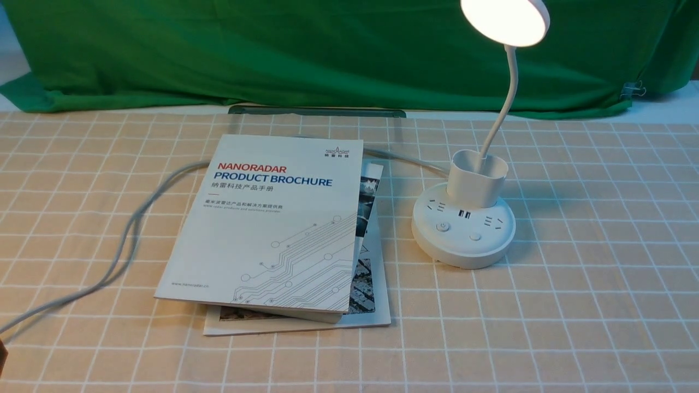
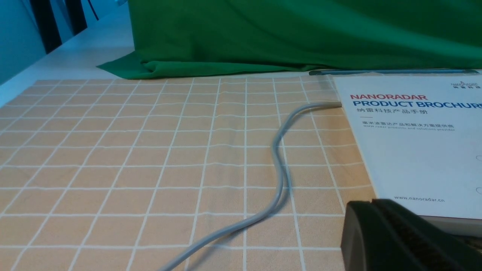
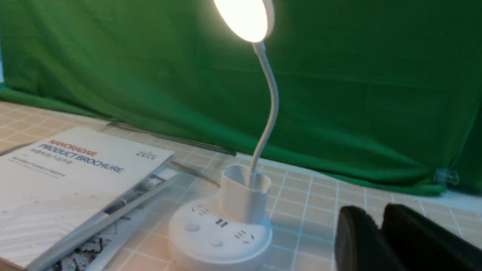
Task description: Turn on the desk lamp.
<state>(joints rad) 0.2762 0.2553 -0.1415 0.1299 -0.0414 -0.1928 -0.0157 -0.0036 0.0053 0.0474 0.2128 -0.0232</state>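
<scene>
The white desk lamp (image 1: 464,229) stands right of centre on the checked cloth. Its round disc head (image 1: 505,21) glows brightly at the top of the thin gooseneck (image 1: 505,98). The cup holder (image 1: 475,180) sits on the round base, which has sockets and two buttons (image 1: 443,226). The lamp also shows lit in the right wrist view (image 3: 218,233). My right gripper (image 3: 371,212) is part open and empty, low beside the base and apart from it. My left gripper (image 2: 372,203) is shut and empty, by the near corner of the brochure. Neither gripper shows in the front view.
A white "Nanoradar Product Brochure" (image 1: 273,218) lies on a second booklet (image 1: 377,284) left of the lamp. The lamp's grey cable (image 1: 131,229) curves from behind the brochure to the near left edge. A green cloth (image 1: 273,54) hangs at the back.
</scene>
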